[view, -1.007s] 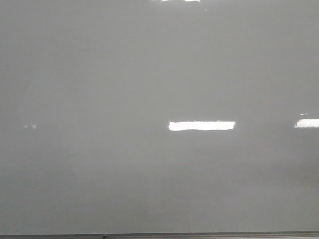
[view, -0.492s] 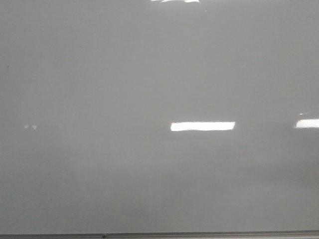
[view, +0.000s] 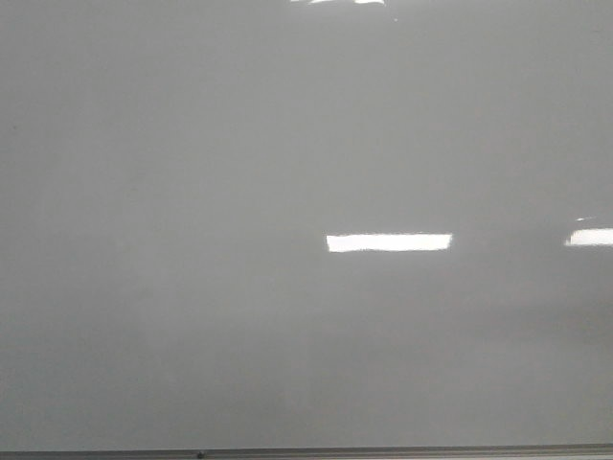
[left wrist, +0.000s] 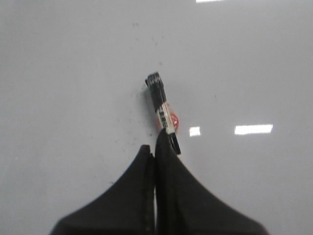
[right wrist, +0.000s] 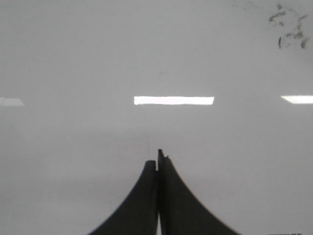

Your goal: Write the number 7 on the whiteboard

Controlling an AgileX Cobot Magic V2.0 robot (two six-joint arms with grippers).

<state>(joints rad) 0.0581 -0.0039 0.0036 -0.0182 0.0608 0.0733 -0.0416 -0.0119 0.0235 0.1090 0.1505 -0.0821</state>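
The whiteboard [view: 287,144] fills the front view, glossy pale grey, with no black digit on it; the number 7 is not in view anywhere. Neither gripper shows in the front view. In the left wrist view my left gripper [left wrist: 154,149] is shut on a black marker [left wrist: 164,110] with a white and red label, which sticks out past the fingertips over the board [left wrist: 73,73]. In the right wrist view my right gripper [right wrist: 157,159] is shut and empty over the board [right wrist: 73,58].
A thin grey metal edge strip [view: 383,450] runs along the board's near edge. Bright rectangular light reflections [view: 388,242] lie on the surface. Dark smudges [right wrist: 291,32] and a faint thin line [right wrist: 146,132] show in the right wrist view.
Two small bright specks at the board's left in the front view have gone. Nothing else has visibly changed.
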